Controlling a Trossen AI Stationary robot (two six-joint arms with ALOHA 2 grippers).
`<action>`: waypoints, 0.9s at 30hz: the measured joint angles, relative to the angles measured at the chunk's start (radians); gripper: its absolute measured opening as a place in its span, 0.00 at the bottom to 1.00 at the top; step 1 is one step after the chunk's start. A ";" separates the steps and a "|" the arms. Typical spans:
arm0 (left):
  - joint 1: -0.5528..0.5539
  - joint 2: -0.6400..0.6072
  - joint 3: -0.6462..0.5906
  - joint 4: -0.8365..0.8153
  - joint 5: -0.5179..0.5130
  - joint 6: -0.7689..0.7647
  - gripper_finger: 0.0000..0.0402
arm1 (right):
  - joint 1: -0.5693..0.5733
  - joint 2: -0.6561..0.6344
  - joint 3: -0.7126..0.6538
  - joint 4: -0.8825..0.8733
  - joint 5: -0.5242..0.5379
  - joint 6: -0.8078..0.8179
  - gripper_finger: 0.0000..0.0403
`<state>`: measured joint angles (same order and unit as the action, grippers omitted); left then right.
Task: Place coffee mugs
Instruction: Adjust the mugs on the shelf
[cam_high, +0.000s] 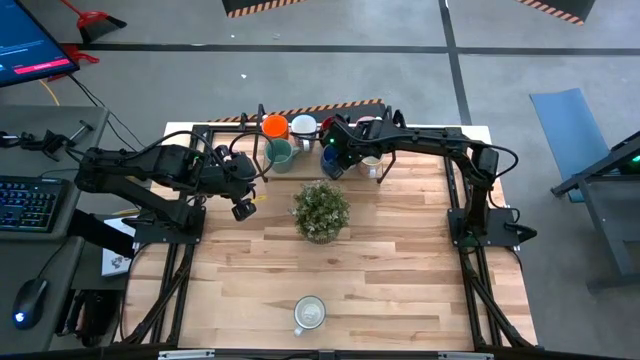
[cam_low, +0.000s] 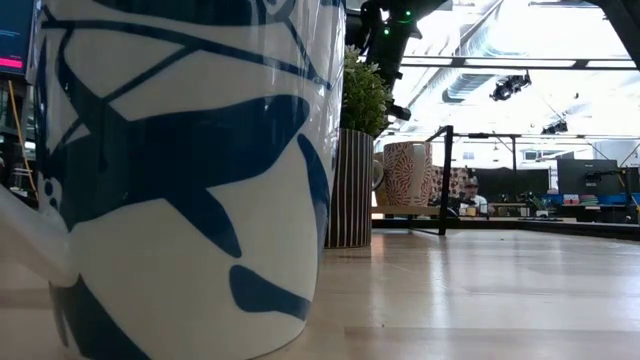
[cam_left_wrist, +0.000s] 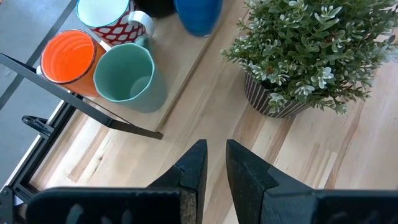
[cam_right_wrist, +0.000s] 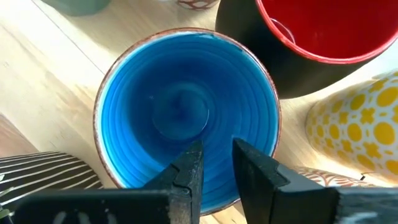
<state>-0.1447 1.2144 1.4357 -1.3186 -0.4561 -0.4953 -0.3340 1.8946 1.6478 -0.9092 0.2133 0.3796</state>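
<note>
While the high view lays out the whole table (cam_high: 400, 260) for you, it shows the right gripper (cam_high: 333, 160) only as a dark mass over the blue mug (cam_high: 331, 166) at the far edge. The right wrist view fills that in: its two fingers (cam_right_wrist: 186, 177) stand a narrow gap apart with both fingertips over the inside of the blue mug. They do not pinch the wall.

The left gripper (cam_left_wrist: 212, 163) hangs over bare wood with its fingers nearly together and nothing between them. Its wrist view shows you the orange mug (cam_left_wrist: 69, 59) touching the teal mug (cam_left_wrist: 127, 78) on a raised board, a red-patterned white mug (cam_left_wrist: 109, 15) behind them, and the potted plant (cam_left_wrist: 305, 56) beside.

The right wrist view alone reveals a dark mug with a red interior (cam_right_wrist: 298, 43) and a yellow-patterned mug (cam_right_wrist: 360, 124) crowding the blue one.

The low view is mostly blocked by a white mug with blue leaves (cam_low: 180, 170), which the high view places alone at the near edge (cam_high: 309, 313). Beyond it you see a mug with a brown pattern (cam_low: 408, 173).

No readable writing shows on any mug; the monitor (cam_high: 30, 45) text at the corner is too small to make out.
</note>
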 joint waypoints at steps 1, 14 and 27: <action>0.000 0.000 0.000 0.000 0.000 0.000 0.12 | 0.000 -0.001 0.000 0.000 0.000 -0.003 0.19; 0.000 0.000 0.000 0.000 -0.003 0.000 0.12 | 0.000 -0.005 0.131 -0.002 -0.012 -0.068 0.19; 0.000 0.000 0.000 0.000 -0.003 0.000 0.12 | 0.000 -0.001 0.204 -0.186 0.044 0.006 0.19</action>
<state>-0.1445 1.2144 1.4357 -1.3186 -0.4588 -0.4950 -0.3336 1.8932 1.8514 -1.0951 0.2572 0.3852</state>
